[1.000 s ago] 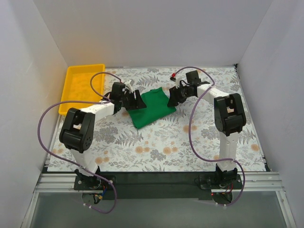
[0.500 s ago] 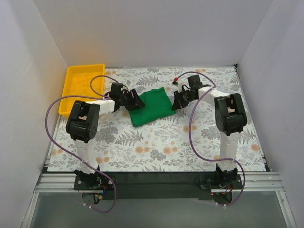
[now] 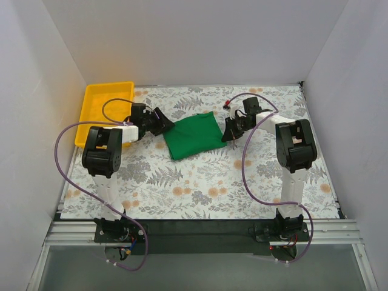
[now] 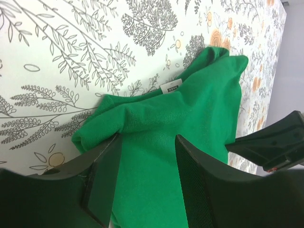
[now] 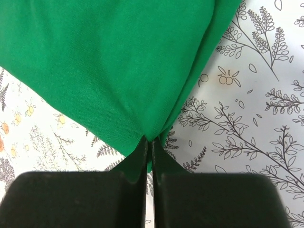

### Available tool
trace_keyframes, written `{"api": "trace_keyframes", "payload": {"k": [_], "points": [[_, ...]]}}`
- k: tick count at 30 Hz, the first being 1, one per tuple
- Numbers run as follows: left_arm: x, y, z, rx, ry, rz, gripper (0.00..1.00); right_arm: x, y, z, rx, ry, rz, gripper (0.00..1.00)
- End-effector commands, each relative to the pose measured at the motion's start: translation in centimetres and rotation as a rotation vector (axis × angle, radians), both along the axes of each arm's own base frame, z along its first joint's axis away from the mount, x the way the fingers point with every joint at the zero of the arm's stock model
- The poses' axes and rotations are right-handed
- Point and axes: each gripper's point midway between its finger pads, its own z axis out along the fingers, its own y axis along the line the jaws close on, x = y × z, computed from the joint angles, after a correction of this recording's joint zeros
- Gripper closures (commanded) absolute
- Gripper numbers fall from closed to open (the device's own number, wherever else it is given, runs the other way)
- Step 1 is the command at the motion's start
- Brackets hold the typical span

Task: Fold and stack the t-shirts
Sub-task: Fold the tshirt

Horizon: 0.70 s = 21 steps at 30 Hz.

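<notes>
A surface (image 3: 200,188) printed with grey ferns and orange flowers fills the top view, closed in by plain white walls. Two white and black arms reach in from its near edge, the left arm (image 3: 103,151) and the right arm (image 3: 294,145), each trailing a purple cable.

Between them, around the middle of the surface, lies a bright green t-shirt (image 3: 193,134), folded into a rough rectangle. A yellow tray (image 3: 106,106) sits in the far left corner, apart from the t-shirt.

The left gripper (image 3: 162,123) is at the t-shirt's left edge. Its wrist view shows its jaws spread wide, with green cloth lying between them and nothing pinched. The right gripper (image 3: 229,130) is at the t-shirt's right edge. Its jaws are pressed together, pinching a gathered point of green fabric.

A small white label (image 4: 171,87) shows at the t-shirt's neck.
</notes>
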Motion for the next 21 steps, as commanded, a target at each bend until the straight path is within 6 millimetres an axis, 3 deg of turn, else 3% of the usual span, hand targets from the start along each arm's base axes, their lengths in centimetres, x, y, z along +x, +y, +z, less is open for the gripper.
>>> {"api": "trace_keyframes", "payload": {"k": [1, 4, 5, 6, 8, 9, 11, 12, 13, 16, 21], "points": [[1.5, 0.8, 1.1, 0.039, -0.048, 0.052, 0.52, -0.9, -1.9, -0.6, -0.049, 0.01, -0.008, 0.99], [1.8, 1.3, 5.2, 0.071, -0.21, 0.041, 0.51, -0.9, -3.0, 0.1, -0.044, 0.0, -0.023, 0.99], [1.9, 1.5, 8.9, 0.078, -0.314, 0.042, 0.51, -0.9, -3.4, 0.3, -0.041, -0.009, -0.02, 0.97], [1.7, 2.2, 9.9, 0.134, -0.369, 0.041, 0.51, -1.1, -3.7, 0.4, -0.037, -0.009, -0.021, 0.93], [1.1, 2.9, 13.7, 0.183, -0.487, 0.054, 0.5, -0.8, -4.4, 1.4, -0.026, -0.035, -0.025, 0.79], [-0.2, 4.0, 17.3, 0.239, -0.596, 0.079, 0.45, -0.4, -4.5, 2.2, -0.021, -0.06, -0.026, 0.65], [-1.6, 5.1, 20.5, 0.279, -0.682, 0.114, 0.38, -0.1, -4.5, 2.9, -0.009, -0.079, -0.02, 0.53], [-3.4, 5.9, 23.7, 0.293, -0.751, 0.145, 0.36, 0.0, -4.2, 2.9, 0.005, -0.07, -0.017, 0.48], [-4.3, 6.2, 24.0, 0.325, -0.757, 0.133, 0.34, 0.6, -3.7, 3.8, 0.036, -0.076, -0.01, 0.38], [-8.1, 6.8, 25.9, 0.355, -0.809, 0.111, 0.33, 1.9, -2.9, 3.9, 0.076, -0.034, -0.034, 0.29], [-13.7, 6.4, 23.1, 0.356, -0.753, 0.004, 0.34, 3.7, -1.6, 2.4, 0.11, 0.048, -0.056, 0.25]]}}
